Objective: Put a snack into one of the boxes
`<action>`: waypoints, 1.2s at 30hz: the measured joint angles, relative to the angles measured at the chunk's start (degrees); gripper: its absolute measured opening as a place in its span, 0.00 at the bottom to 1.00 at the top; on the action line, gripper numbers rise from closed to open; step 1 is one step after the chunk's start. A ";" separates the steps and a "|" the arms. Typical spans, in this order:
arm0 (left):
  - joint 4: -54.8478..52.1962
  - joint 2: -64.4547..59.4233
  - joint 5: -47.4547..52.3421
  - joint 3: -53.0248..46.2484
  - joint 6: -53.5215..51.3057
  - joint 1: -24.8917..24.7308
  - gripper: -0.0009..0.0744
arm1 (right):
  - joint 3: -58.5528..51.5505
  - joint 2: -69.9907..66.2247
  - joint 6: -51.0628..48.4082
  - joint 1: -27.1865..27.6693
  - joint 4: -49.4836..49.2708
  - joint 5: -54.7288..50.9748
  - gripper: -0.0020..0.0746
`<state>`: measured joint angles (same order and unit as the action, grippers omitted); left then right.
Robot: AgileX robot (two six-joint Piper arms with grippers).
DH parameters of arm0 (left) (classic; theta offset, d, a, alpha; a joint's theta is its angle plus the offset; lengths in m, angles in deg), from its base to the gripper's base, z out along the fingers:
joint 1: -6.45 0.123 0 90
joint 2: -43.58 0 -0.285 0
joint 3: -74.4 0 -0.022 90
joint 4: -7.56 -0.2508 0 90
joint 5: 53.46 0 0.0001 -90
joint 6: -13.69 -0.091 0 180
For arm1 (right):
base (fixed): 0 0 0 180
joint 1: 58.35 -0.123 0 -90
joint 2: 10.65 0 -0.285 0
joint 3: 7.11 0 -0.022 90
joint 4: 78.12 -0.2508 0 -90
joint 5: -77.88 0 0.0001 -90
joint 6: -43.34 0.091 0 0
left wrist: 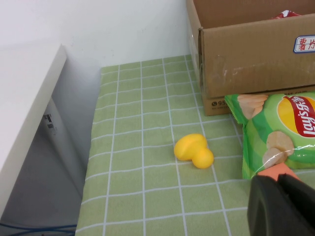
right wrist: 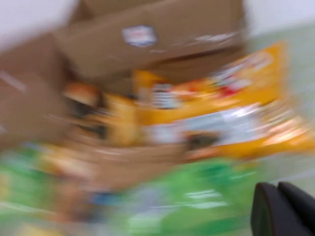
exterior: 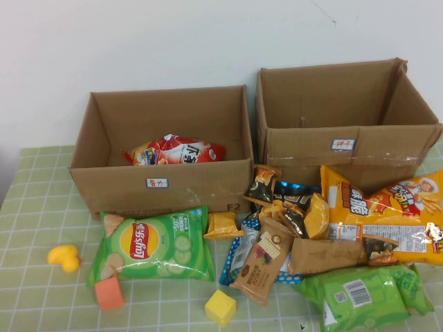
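Two open cardboard boxes stand at the back. The left box (exterior: 159,183) holds a red snack bag (exterior: 176,150); the right box (exterior: 346,149) shows nothing inside. In front lie a green Lay's bag (exterior: 156,245), an orange-yellow bag (exterior: 394,214), a green bag (exterior: 367,294) and a brown packet (exterior: 263,259). Neither arm shows in the high view. My left gripper (left wrist: 278,178) is shut and empty short of the Lay's bag (left wrist: 280,132). My right gripper (right wrist: 277,186) is shut and empty, beside the green bag (right wrist: 197,196) and the orange-yellow bag (right wrist: 221,113).
A yellow duck toy (exterior: 64,257), an orange block (exterior: 109,294) and a yellow cube (exterior: 220,306) sit on the green checked cloth (exterior: 41,207). Small yellow and dark packets (exterior: 284,200) pile up in front of the boxes. The table's left edge (left wrist: 91,162) drops off beside a white shelf (left wrist: 24,98).
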<state>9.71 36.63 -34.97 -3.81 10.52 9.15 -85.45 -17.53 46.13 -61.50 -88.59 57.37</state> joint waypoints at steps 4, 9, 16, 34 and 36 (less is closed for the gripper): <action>0.00 0.00 0.00 0.00 0.00 0.00 0.01 | -0.44 0.00 6.41 0.00 -27.05 -0.49 0.02; 0.00 0.00 0.10 0.00 0.00 0.00 0.01 | -0.44 0.00 7.61 0.00 -42.16 1.16 0.02; 0.00 0.00 0.10 0.00 0.00 0.00 0.01 | -0.44 0.00 0.17 0.00 -43.71 2.36 0.02; 0.00 0.00 0.10 0.00 -0.11 0.00 0.01 | 43.58 -41.56 -17.13 0.00 9.31 -31.03 0.02; 0.00 0.00 0.10 0.00 -0.11 0.00 0.01 | 47.10 -47.96 -16.05 0.00 12.35 -31.80 0.02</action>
<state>9.71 36.63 -34.87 -3.81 10.40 9.15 -38.35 -65.49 30.08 -61.50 -76.25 25.58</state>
